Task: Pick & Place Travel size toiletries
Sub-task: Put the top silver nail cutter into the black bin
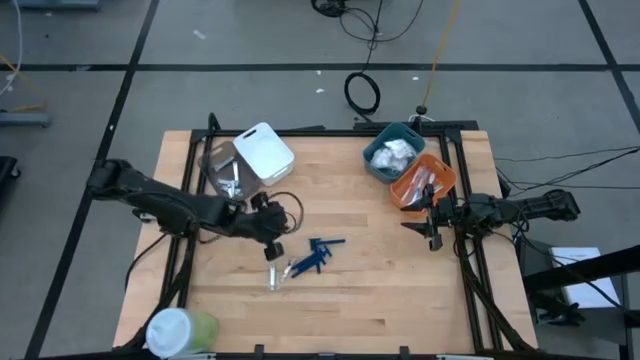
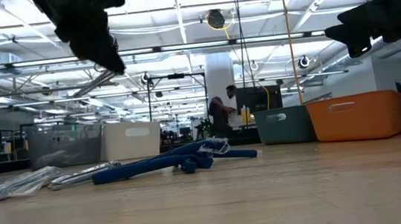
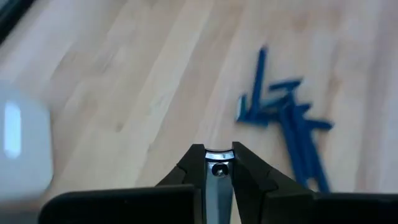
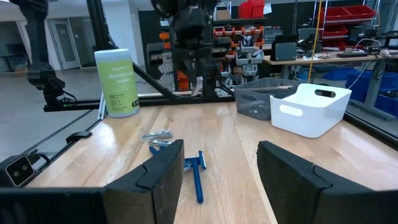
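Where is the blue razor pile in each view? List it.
High: blue razor pile, table centre, just right of left gripper.
Low: left of centre.
Left wrist: upper right.
Right wrist: lower centre.
Shared landmark: white bin.

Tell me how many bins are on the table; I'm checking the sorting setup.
4: a clear bin and a white bin at the far left, a teal bin and an orange bin at the far right.
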Robot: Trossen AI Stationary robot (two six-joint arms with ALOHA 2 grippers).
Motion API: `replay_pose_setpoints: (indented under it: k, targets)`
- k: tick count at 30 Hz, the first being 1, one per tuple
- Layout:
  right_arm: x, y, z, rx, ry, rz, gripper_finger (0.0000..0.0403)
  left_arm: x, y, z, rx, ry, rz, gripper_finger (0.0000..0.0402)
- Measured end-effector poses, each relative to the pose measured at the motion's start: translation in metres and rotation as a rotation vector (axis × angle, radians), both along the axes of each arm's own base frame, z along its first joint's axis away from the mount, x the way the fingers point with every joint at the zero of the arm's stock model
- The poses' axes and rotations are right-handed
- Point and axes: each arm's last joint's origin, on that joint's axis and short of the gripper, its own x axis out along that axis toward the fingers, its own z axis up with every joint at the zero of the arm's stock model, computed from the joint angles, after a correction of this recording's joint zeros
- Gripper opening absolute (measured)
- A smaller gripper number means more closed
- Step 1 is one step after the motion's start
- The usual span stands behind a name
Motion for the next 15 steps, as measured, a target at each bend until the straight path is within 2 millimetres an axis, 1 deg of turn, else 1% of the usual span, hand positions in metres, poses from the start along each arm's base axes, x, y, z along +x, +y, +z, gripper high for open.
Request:
replay_pose_setpoints:
  k: [2, 5, 12, 15]
  targets:
    - [0.0, 0.0, 0.0, 0.0, 0.0, 0.0, 0.0192, -0.006, 0.003, 0.001, -0.013, -0.089, -0.044, 0.0036]
    - [0.0, 0.0, 0.0, 0.0, 0.0, 0.0, 0.0192, -0.02, 0.012, -0.005, -0.034, -0.18, -0.069, 0.0036]
    - [0.0, 0.0, 0.0, 0.0, 0.0, 0.0, 0.0192, -0.056, 0.041, -0.018, -0.023, -0.322, 0.009, 0.0036]
    - [0.0, 0.0, 0.0, 0.0, 0.0, 0.0, 0.0192, -0.073, 0.054, -0.021, 0.011, -0.371, 0.082, 0.0036]
